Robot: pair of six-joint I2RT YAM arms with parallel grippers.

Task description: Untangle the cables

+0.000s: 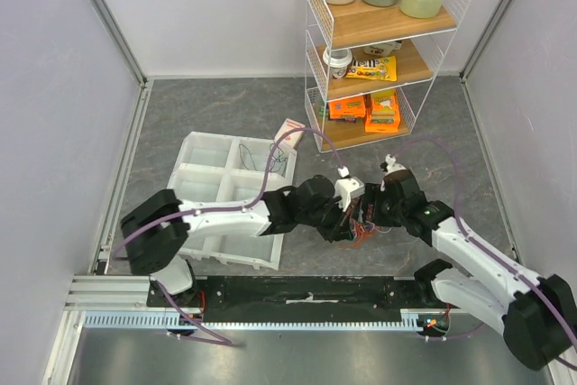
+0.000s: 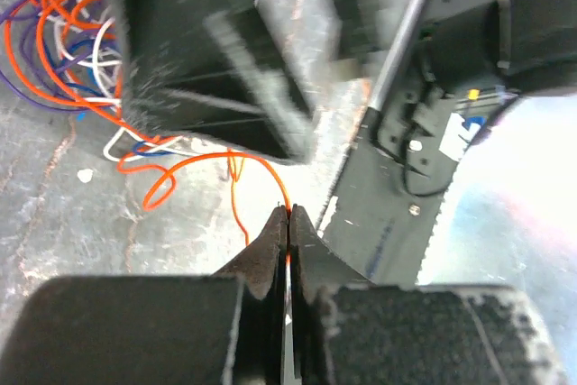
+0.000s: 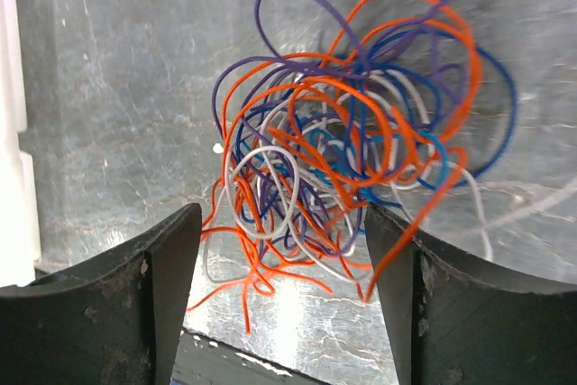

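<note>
The cables form a fist-sized tangle (image 3: 352,151) of orange, blue, purple and white wires on the grey table, seen between the two grippers in the top view (image 1: 365,228). My left gripper (image 2: 288,215) is shut on one orange wire (image 2: 261,161) that loops back to the tangle (image 2: 63,42) at the upper left of the left wrist view. My right gripper (image 3: 281,223) is open just above and around the near side of the tangle, with loose orange ends between its fingers (image 3: 171,250). In the top view both grippers (image 1: 350,221) (image 1: 377,215) meet over the tangle.
A white compartment tray (image 1: 225,196) lies left of the grippers, with a few thin wires in its back right compartment (image 1: 276,161); its edge shows in the right wrist view (image 3: 11,132). A wire shelf (image 1: 379,51) with bottles and snacks stands at the back. A black rail (image 1: 306,290) runs along the front.
</note>
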